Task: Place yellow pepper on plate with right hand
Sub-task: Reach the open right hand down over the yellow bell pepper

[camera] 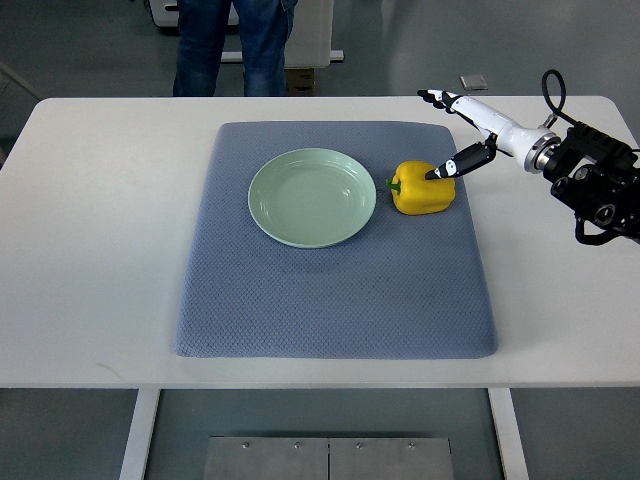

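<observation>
Grey floor behind the white rectangular surface point(90, 250); a person in blue jeans point(235, 45) stood at its far edge. A blue-grey textured cloth mat point(335, 300) covered the middle. The round pale-green plate point(312, 197) sat on the mat's far half, empty. The glossy yellow bell pepper point(422, 190) lay on its side just right of the plate, not touching, stem toward the plate, long axis left-right. The right hand point(470, 135) hovered over the pepper's right side, fingers point(452, 165) spread, one dark tip at the pepper's top; nothing grasped. Mat's near half was bare.
</observation>
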